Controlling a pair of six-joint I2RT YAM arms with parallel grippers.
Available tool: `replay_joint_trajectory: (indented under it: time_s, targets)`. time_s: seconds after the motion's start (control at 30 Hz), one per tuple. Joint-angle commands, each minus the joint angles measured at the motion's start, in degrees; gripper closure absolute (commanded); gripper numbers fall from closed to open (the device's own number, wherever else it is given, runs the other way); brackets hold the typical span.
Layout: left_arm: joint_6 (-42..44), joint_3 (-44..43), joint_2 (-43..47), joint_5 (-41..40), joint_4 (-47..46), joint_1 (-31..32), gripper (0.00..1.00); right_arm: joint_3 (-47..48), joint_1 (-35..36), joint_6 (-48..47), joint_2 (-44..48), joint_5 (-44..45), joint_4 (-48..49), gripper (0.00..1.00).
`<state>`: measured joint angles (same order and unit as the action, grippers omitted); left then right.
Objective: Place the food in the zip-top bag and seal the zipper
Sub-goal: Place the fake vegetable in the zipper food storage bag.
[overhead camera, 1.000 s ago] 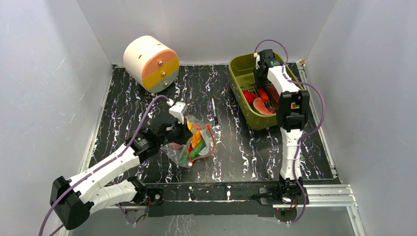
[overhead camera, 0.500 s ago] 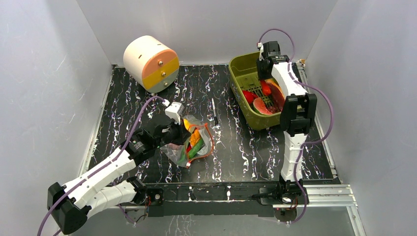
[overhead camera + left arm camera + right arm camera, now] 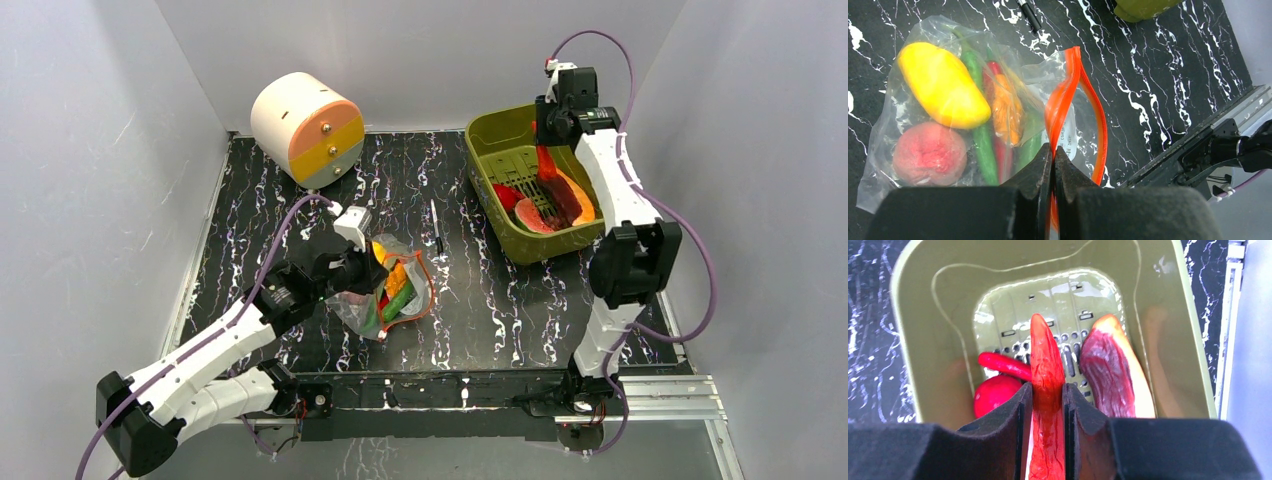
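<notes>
The zip-top bag [image 3: 400, 292] lies left of the table's middle, its mouth facing right. Inside it are a yellow piece [image 3: 943, 85], a pink peach [image 3: 928, 152], a green pepper [image 3: 980, 145] and an orange piece [image 3: 1008, 107]. My left gripper [image 3: 1053, 150] is shut on one side of the orange-red zipper [image 3: 1064, 95]; the other side bows away, so the mouth gapes. My right gripper [image 3: 1047, 387] is shut on a long red-orange food piece [image 3: 1045, 355], which hangs above the olive tub [image 3: 490, 135].
In the tub [image 3: 923, 340] lie a round red fruit [image 3: 995, 392], a red chili [image 3: 1003, 364] and a dark red slice with a yellow rind [image 3: 1113, 370]. A cream-and-orange drum [image 3: 305, 127] stands back left. A black pen [image 3: 437, 228] lies between bag and tub.
My right gripper has risen out of the tub and moved toward the back wall, lifting the red-orange piece. The left gripper has stayed on the zipper, shifting only slightly.
</notes>
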<state>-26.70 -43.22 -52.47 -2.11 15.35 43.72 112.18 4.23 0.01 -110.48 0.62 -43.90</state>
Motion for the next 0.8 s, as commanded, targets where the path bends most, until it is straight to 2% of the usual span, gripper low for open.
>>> replay_joint_trajectory:
  time_s: [0.0, 0.2, 0.37, 0.53, 0.77]
  targets:
    - [-2.2, -2.8, 1.2, 1.0, -0.3, 0.1, 1.0, -3.8, 0.6, 2.4, 8.4, -5.3, 4.4, 0.91]
    - [1.5, -8.2, 0.4, -2.2, 5.2, 0.1, 1.0, -12.4, 2.5, 4.1, 19.0, -13.5, 8.7, 0.9]
    - [1.3, -10.2, 0.6, -0.8, 5.6, 0.1, 1.0, -21.0, 3.9, 4.7, 26.2, -23.8, 13.8, 0.89]
    - [-0.5, -11.2, 0.1, 0.1, 6.3, 0.2, 1.0, -25.8, 9.4, -0.8, 30.0, -28.1, 15.5, 0.89]
    - [-1.9, -12.3, 1.0, 0.9, 8.5, 0.1, 1.0, -35.4, 13.7, -2.8, 39.0, -36.4, 26.0, 0.87]
